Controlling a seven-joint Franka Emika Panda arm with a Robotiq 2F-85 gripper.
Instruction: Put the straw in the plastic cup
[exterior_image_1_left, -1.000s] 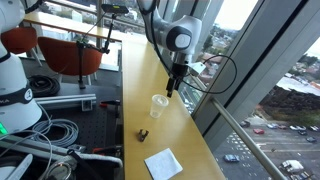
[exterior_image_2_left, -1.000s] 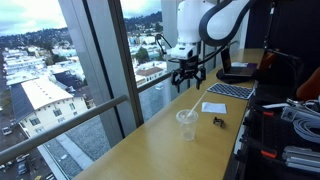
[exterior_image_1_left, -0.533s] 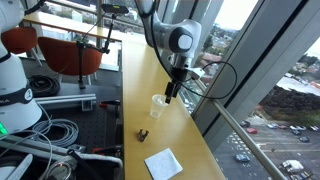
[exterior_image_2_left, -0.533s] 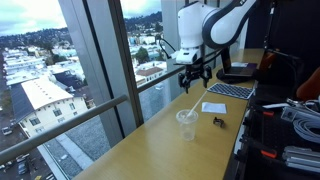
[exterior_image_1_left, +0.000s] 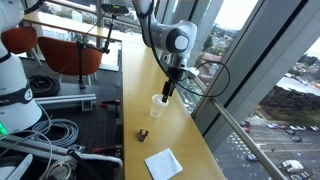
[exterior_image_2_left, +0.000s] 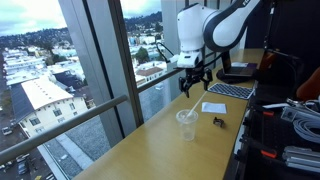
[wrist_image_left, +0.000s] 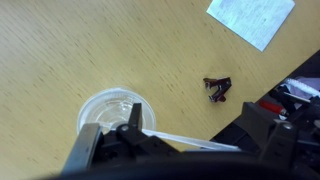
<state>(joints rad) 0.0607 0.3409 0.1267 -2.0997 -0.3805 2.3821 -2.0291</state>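
Note:
The clear plastic cup (exterior_image_1_left: 158, 103) (exterior_image_2_left: 187, 122) stands on the long wooden table, and in the wrist view it sits at the lower left (wrist_image_left: 112, 110). The thin pale straw (exterior_image_2_left: 193, 103) has its lower end in the cup and leans up toward my gripper (exterior_image_2_left: 195, 85) (exterior_image_1_left: 168, 88). In the wrist view the straw (wrist_image_left: 195, 141) runs across the gap between my two fingers. My gripper (wrist_image_left: 195, 112) hangs just above the cup with its jaws wide open. I cannot tell whether the straw touches a finger.
A small dark brown lump (wrist_image_left: 218, 89) (exterior_image_1_left: 143, 134) lies near the cup. A flat white sheet (exterior_image_1_left: 163, 163) (exterior_image_2_left: 213, 107) lies further along the table. Window glass (exterior_image_2_left: 90, 70) runs along one table edge. Cables (exterior_image_1_left: 50, 135) and a flat dark keyboard-like slab (exterior_image_2_left: 231, 91) lie on the other side.
My gripper has shifted a little sideways over the cup, its jaws staying open. The cup has not moved and the straw still leans in it.

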